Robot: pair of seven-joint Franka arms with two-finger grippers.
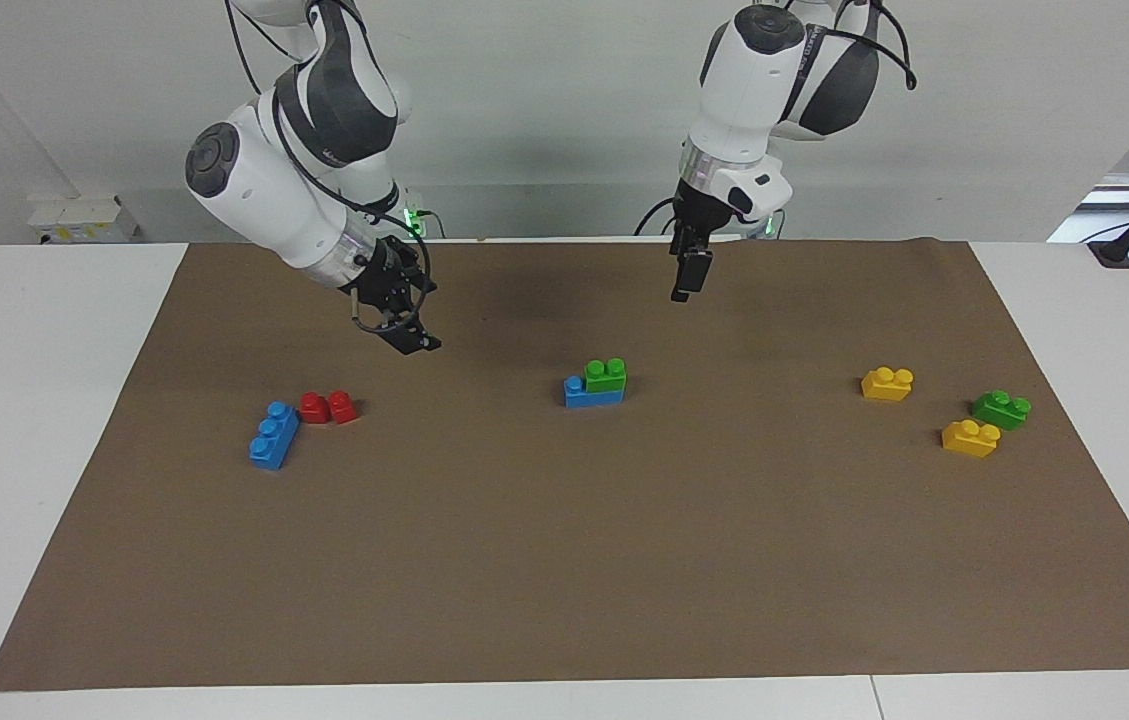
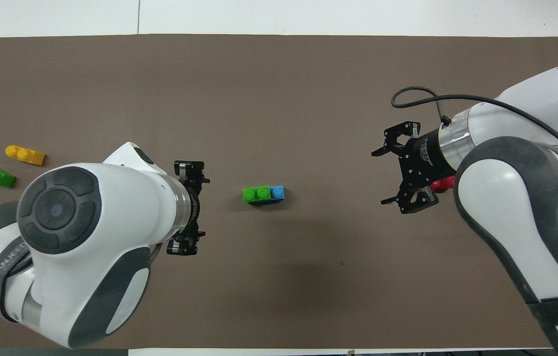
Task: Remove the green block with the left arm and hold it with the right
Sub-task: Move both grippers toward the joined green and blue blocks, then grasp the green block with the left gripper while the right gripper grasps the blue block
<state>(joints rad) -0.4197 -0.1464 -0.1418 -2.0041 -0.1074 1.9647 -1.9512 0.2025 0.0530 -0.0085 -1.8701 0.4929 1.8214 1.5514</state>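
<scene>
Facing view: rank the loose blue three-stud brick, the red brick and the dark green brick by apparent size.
1. Blue three-stud brick, largest.
2. Red brick and dark green brick: look alike, no ranking.

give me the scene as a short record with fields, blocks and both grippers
target: green block stacked on blue block, mid-mat
left gripper: open, empty, in the air over the mat
right gripper: open, empty, in the air over the mat
right arm's end: red blocks beside long blue block
left arm's end: two yellow blocks, dark green block
</scene>
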